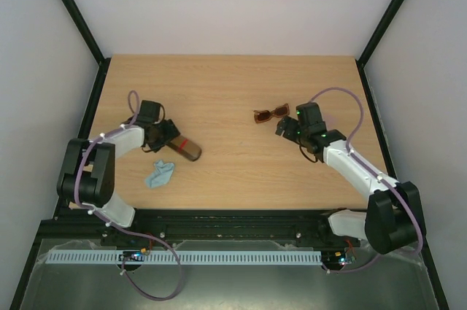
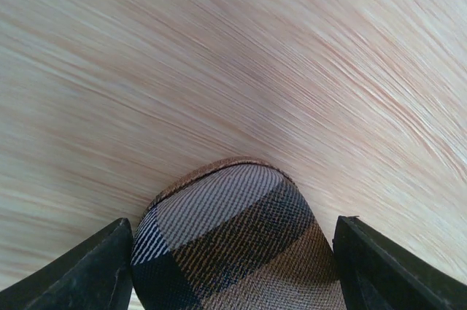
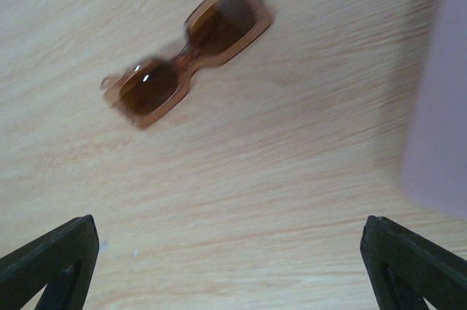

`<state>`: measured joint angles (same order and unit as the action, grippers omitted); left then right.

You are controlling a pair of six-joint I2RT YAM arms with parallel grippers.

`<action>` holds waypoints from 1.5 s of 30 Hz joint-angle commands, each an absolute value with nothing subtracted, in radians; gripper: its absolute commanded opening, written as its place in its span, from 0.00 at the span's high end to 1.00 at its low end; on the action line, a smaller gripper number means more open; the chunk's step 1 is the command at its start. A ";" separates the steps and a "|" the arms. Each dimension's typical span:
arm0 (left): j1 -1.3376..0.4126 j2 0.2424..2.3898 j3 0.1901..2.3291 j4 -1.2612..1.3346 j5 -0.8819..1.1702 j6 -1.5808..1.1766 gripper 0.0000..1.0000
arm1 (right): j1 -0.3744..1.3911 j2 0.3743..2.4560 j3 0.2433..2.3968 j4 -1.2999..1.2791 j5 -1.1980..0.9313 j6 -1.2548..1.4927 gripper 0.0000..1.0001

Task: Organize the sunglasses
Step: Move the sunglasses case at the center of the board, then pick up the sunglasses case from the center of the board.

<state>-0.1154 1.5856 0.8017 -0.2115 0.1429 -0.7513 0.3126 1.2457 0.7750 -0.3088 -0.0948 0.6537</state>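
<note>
Pale wooden table [image 1: 241,171], two claws low over it, one job each.
Jaws of the left gripper [image 2: 235,224] straddle the brown oblong plaid-ended case [image 2: 219,266], likely to shift it. Whether they pinch it I cannot tell. The right gripper [image 3: 230,219] gapes wide and empty, moving near the thick reddish-brown plastic sunglasses [image 3: 186,51] lying flat just ahead.

Looks like a robotics lab test cell, not a home or shop. Shown by two white-and-black arms, left [image 1: 95,171] and right [image 1: 357,168], bolted to a black rail [image 1: 233,219] at the near edge of a bare wooden table [image 1: 233,91]. Closed in by plain white panels [image 1: 233,4] between black struts [image 1: 73,11]. Purple cables [image 1: 343,91] looping off the arms, a white slotted duct [image 1: 219,257] along the front, grey sheet metal [image 1: 219,288] below. Just a few props laid out: sunglasses [image 1: 271,114], a case [image 1: 184,148], a blue cloth [image 1: 159,174], a pale purple object.
</note>
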 commanded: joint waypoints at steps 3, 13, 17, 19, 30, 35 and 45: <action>-0.279 1.647 0.830 -0.173 0.275 -0.816 0.26 | 0.515 1.304 0.823 -0.302 -0.061 0.597 0.04; -0.428 1.666 0.842 -0.153 0.324 -0.895 0.25 | 0.912 1.519 0.947 -0.302 0.017 0.508 0.01; -0.427 1.643 0.861 -0.163 0.337 -0.871 0.20 | 0.973 1.571 0.969 -0.289 0.019 0.453 0.00; -0.427 1.638 0.887 -0.169 0.357 -0.830 0.16 | 0.985 1.603 0.988 -0.286 0.003 0.410 0.00; -0.321 1.508 0.887 -0.279 0.192 -0.743 0.08 | 0.993 1.790 1.135 -0.374 -0.079 0.235 0.11; -0.228 1.381 0.832 -0.309 0.146 -0.721 0.07 | 0.993 1.841 1.195 -0.413 -0.049 0.262 0.15; -0.165 1.262 0.772 -0.323 0.089 -0.712 0.01 | 0.999 1.903 1.268 -0.500 0.031 0.430 0.19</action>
<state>-0.1730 1.2964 0.7956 -0.2913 0.1287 -0.7235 0.9901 1.8896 1.2461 -0.4255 -0.0113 0.3607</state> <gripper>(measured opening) 0.980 0.827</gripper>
